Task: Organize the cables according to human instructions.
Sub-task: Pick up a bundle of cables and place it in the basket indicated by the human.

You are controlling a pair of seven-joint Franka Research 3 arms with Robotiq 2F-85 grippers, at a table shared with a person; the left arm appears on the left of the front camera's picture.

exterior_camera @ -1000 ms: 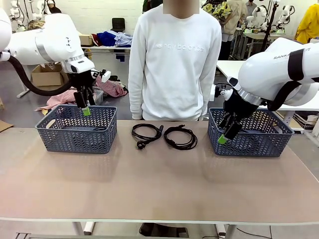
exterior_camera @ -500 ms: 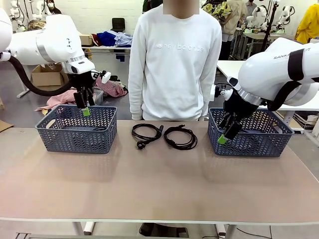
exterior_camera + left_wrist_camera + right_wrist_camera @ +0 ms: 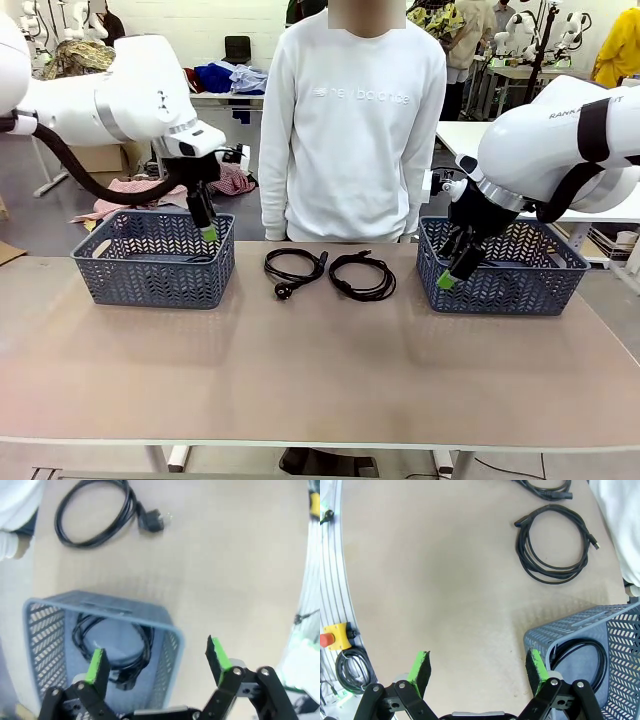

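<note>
Behind the cables (image 3: 284, 291), "new balance" lettering (image 3: 360, 96) on a white sweatshirt (image 3: 350, 170)

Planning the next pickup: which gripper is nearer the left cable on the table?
Left. The left gripper hangs over the left basket's inner end, beside that cable; the right gripper is beyond the other cable, at the right basket.

From the middle of the table (image 3: 320, 400), the left basket (image 3: 150, 278) sits at ten o'clock and the right basket (image 3: 520, 292) at two. Between them, at twelve, the left cord (image 3: 294, 267) and right cord (image 3: 362, 277) lie side by side, apart. A third cord (image 3: 125, 667) lies in the left basket, a fourth cord (image 3: 580, 643) in the right. A person (image 3: 350, 120) stands behind the table, at twelve.
</note>
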